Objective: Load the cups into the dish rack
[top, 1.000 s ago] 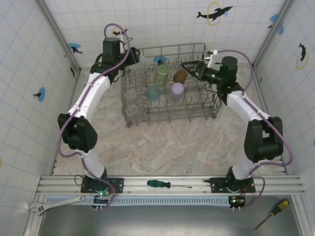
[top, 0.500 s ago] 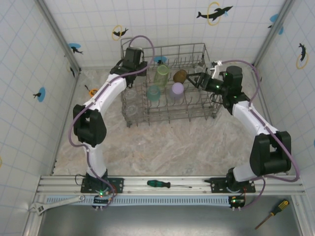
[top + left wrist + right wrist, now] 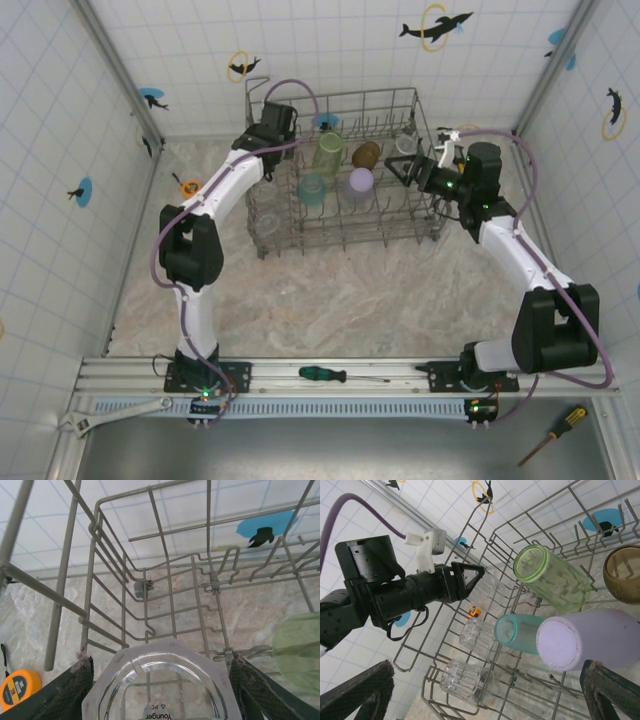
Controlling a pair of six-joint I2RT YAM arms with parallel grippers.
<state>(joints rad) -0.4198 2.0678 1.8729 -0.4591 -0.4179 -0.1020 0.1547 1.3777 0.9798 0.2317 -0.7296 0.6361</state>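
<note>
The left hand (image 3: 476, 580) is shut on a clear cup (image 3: 160, 685), with one finger on each side of it. The hand is down inside the rack (image 3: 350, 96), at the far left corner. I cannot tell if the cup touches the wires yet.

To the right of this hand lies a green cup (image 3: 552, 577). A teal cup (image 3: 520, 632) is in front of it, and a lilac cup (image 3: 590, 640) and a brown cup (image 3: 625, 572) are farther to the right. Two more clear cups (image 3: 477, 635) lie near the hand, along the same side of the rack.

The right hand (image 3: 400, 170) is across the rack from it, wide open and holding nothing.

Most of the job looks done. What is left is to set this cup in its spot and let go.
</note>
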